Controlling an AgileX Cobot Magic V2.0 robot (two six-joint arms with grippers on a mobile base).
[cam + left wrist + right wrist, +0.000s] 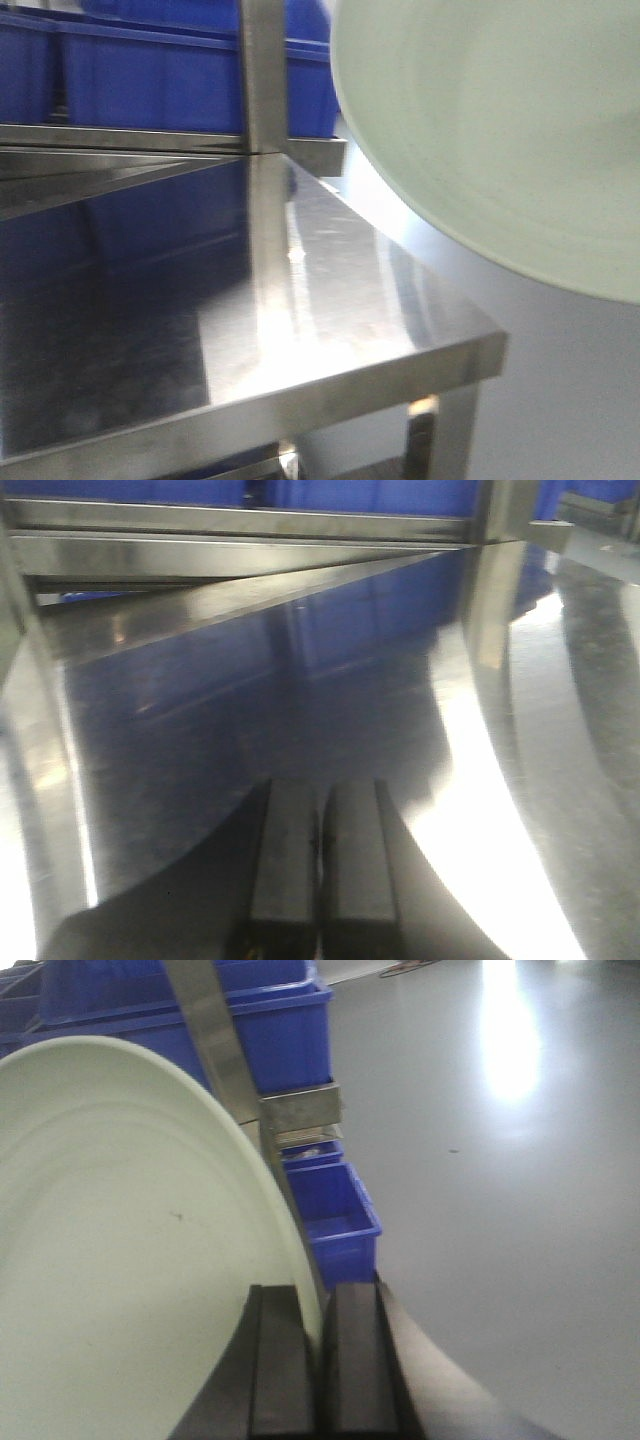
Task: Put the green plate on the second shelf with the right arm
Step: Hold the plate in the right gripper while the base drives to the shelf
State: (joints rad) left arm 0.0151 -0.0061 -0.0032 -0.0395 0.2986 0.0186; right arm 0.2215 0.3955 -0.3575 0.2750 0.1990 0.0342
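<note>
Large round matte plate (120,1240): pale sage green throughout; faint concentric rings; one tiny dark speck on its face.
Rectangular plastic bins (290,1020): saturated blue, plain, no markings seen.
Brushed stainless-steel shelf (350,300): silver-grey; carries dark blue reflections and white glare streaks.
Smooth floor (500,1210): light grey, one bright white glare patch.
Two-fingered plastic left gripper (321,820): black, plain.
Two-fingered plastic right gripper (322,1310): black, plain.
</note>
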